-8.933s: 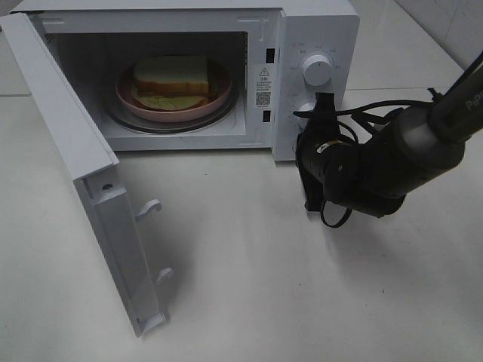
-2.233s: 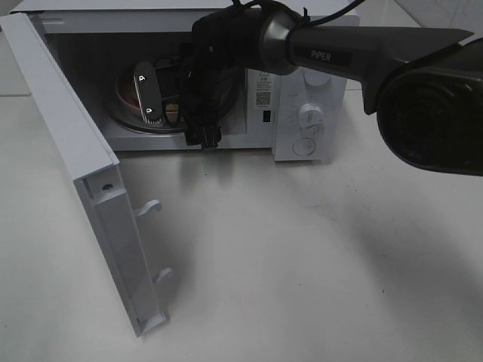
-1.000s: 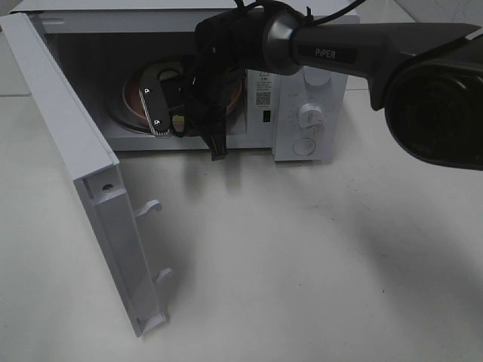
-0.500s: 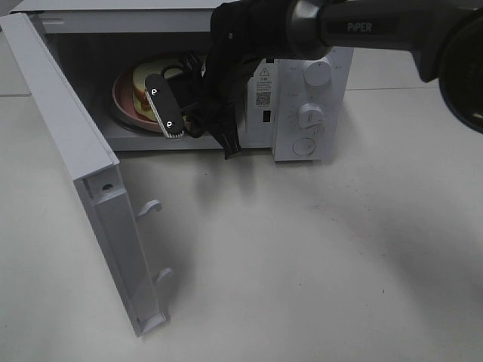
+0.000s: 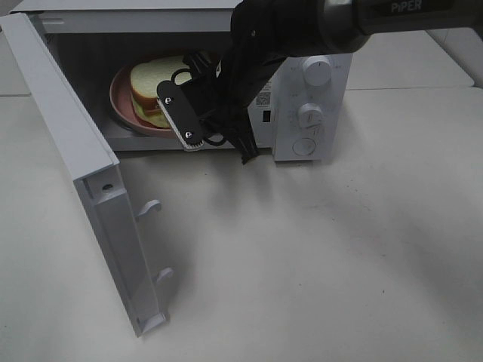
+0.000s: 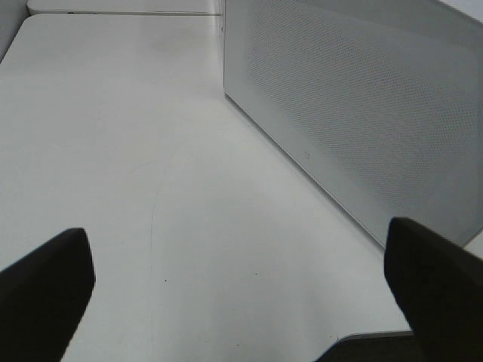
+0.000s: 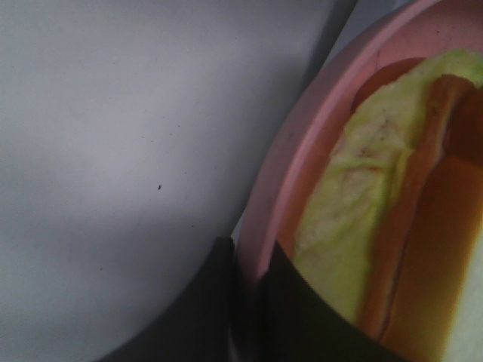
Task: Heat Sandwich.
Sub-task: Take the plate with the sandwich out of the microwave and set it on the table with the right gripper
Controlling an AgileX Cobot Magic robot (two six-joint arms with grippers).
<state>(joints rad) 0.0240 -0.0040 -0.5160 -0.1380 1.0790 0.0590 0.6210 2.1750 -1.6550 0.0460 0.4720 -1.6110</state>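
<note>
white desk (image 5: 317, 256) carries an open white microwave (image 5: 309, 83); right end effector (image 7: 245, 302) pinches round pink plate (image 5: 121, 102) rim, sandwich (image 5: 155, 87) aboard. advise level, slow withdrawal.

A white tabletop (image 5: 317, 256) fills the lower and right parts of the exterior high view, with a faint seam line running across it at the upper left and upper right of the frame. A white microwave (image 5: 309, 98) stands directly on it at the top centre, its door (image 5: 90, 188) swung open toward the lower left. In the left wrist view the same pale surface (image 6: 151, 188) occupies the left and centre of the frame, with the door's perforated panel (image 6: 362, 105) at the upper right.
</note>
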